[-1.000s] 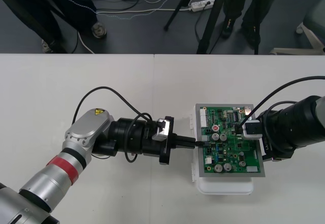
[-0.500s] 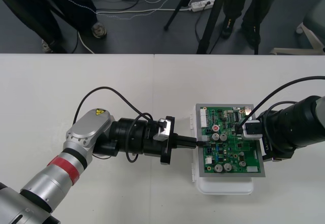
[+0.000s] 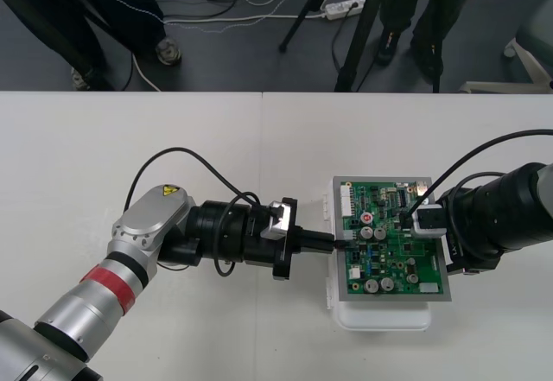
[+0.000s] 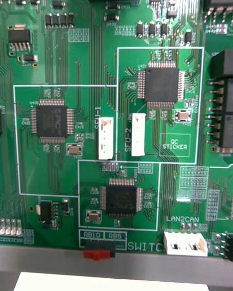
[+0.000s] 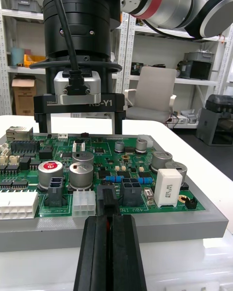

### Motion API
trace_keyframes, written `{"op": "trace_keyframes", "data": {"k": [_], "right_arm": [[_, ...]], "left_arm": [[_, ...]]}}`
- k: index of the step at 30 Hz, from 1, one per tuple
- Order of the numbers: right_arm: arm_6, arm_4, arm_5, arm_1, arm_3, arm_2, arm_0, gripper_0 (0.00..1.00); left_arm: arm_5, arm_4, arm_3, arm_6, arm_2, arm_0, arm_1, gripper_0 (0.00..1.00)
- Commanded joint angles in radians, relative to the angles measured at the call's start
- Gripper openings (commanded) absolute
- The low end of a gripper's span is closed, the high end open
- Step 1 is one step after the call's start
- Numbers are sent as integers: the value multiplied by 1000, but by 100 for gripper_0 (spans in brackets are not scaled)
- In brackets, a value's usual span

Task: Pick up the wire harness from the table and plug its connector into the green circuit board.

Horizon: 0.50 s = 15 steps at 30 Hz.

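Plug (image 5: 107, 199) sits pinched at the very tips of the left gripper (image 5: 108, 219). The fingers (image 5: 92, 257) are nearly closed on it, with only a small gap between them. Just ahead of the tips lies the near edge of the board (image 5: 104, 160), and another small black socket (image 5: 130, 188) stands just beside the plug on the side toward the white block. The plug looks to be in its socket at the board's edge. Whether it is fully seated, I cannot tell.

Across the last second nothing has moved in the front view. The left gripper has the same reach, its tips are at the same spot on the board's left edge, and the board is square on its white base (image 3: 380, 316). My reading is a pause with the plug in the socket, perhaps a slow press, rather than travel. The pick-up is done and insertion is the step in hand.

The right gripper (image 3: 429, 223) is over the far side of the board from the plug, facing the left one. Its fingers (image 5: 42, 121) are spread wide with nothing between them, tips down near the board's far edge. I take this as steadying the board, though contact is not clear. Its camera looks straight down on bare board surface (image 4: 63, 53).

The main risk is that the plug is in the socket, so a push now could slide the board on the table (image 3: 130, 139).
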Motion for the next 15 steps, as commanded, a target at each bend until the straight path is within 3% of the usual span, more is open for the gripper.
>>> {"op": "trace_keyframes", "data": {"k": [1, 2, 4, 15], "right_arm": [[3, -17, -5, 9, -37, 12, -23, 100], [1, -17, -5, 9, -38, 12, -22, 100], [1, -17, -5, 9, -37, 10, -22, 100], [6, -18, -5, 9, -37, 10, -20, 100]], "left_arm": [[29, 9, -41, -61, -31, -37, 2, 75], [24, 20, -44, -59, -29, -36, 12, 91], [19, 31, -48, -59, -31, -34, 25, 100], [13, 126, -177, -47, -31, 43, 192, 100]]}}
